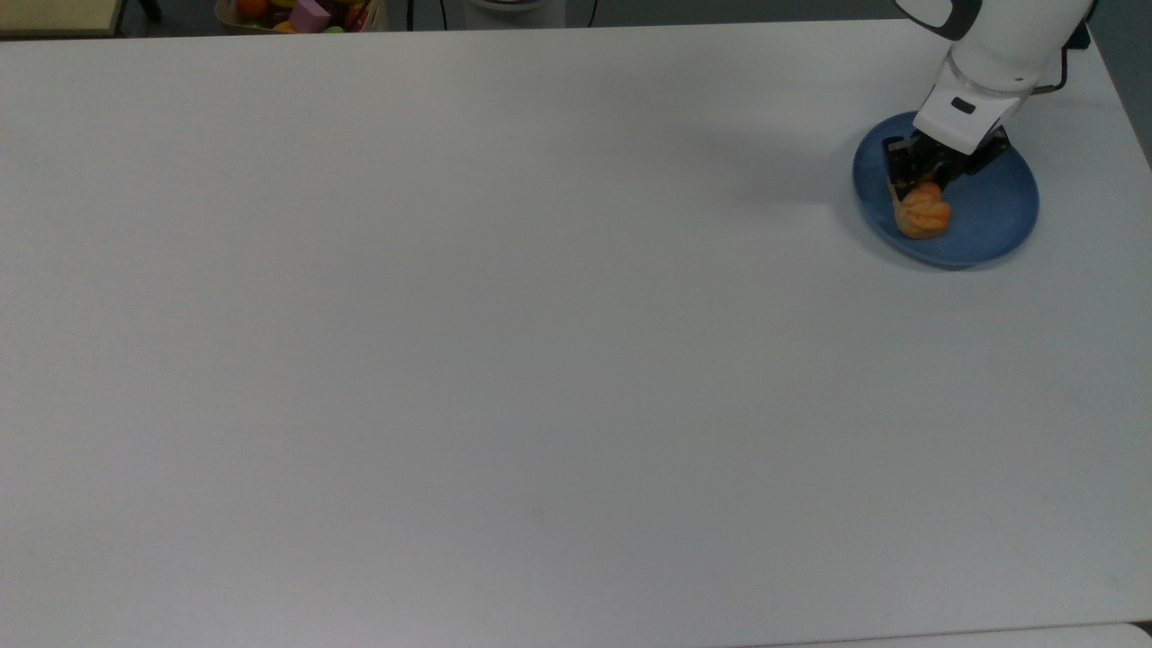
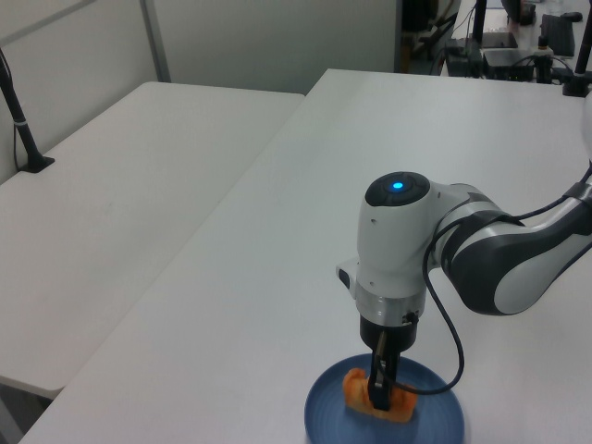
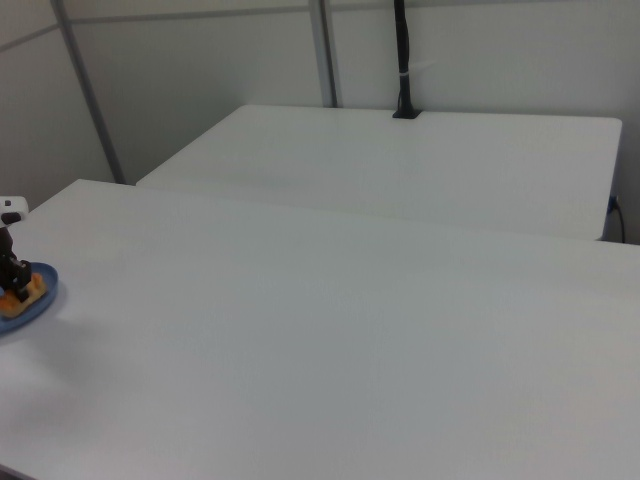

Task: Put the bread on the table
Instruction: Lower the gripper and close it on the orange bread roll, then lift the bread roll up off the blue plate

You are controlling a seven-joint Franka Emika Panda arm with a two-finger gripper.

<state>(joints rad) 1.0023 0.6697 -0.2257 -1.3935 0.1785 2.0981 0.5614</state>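
The bread (image 1: 924, 219), a small golden-orange roll, lies on the left half of a round blue plate (image 1: 994, 205) near the far right of the white table (image 1: 504, 342) in the top view. My gripper (image 1: 916, 178) is down on the plate, its black fingers shut on the middle of the bread, which looks squeezed. In the left view the gripper (image 2: 379, 400) stands upright in the middle of the bread (image 2: 355, 392) on the plate (image 2: 435, 421). At the right view's left edge are the gripper (image 3: 12, 280), bread (image 3: 31, 290) and plate (image 3: 22, 311).
A box of colourful toys (image 1: 301, 13) sits beyond the table's far edge at the top view's upper left. A second white table (image 2: 120, 203) stands alongside. The plate lies close to the table's right edge in the top view; bare tabletop stretches to its left.
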